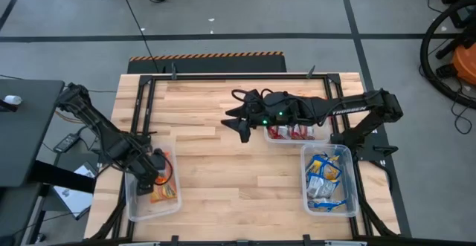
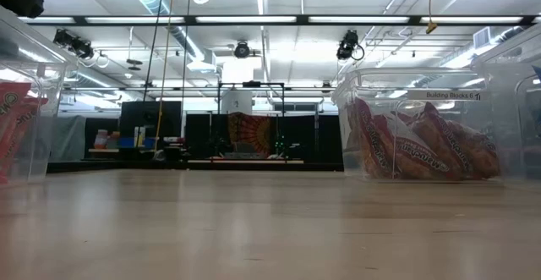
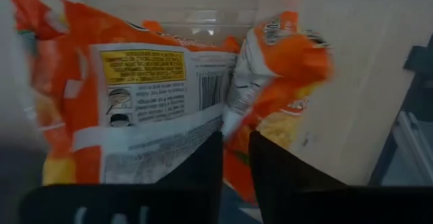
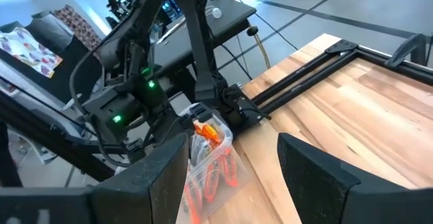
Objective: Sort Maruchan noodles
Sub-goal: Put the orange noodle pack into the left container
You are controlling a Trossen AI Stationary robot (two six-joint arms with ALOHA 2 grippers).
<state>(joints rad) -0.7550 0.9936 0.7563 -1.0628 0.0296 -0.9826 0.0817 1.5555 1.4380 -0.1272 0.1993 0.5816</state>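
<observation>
Orange Maruchan noodles [image 1: 165, 190] lie in a clear bin [image 1: 134, 205] at the table's near left. My left gripper [image 1: 151, 174] points down into that bin. In its wrist view the fingers [image 3: 235, 139] stand a little apart, right over an orange packet [image 3: 277, 75] that leans against another, label side up [image 3: 145, 95]. My right gripper [image 1: 242, 125] hangs open over the table's middle with nothing between its fingers [image 4: 233, 146]. Red packets [image 1: 291, 132] fill a bin at the right; blue-and-yellow ones [image 1: 326, 175] fill another. My left gripper comes from above into the bin, and the lower edge of the leaning orange packet [image 3: 233, 119] shows just past the narrow gap of its fingers. Whether the fingers touch that packet, I cannot tell.
The red packets' bin [image 2: 423, 145] stands under the right arm's wrist, the blue ones' bin [image 1: 349, 201] at the near right. A black metal frame [image 1: 238, 76] rims the table. Bare wood [image 1: 230, 179] lies between the bins.
</observation>
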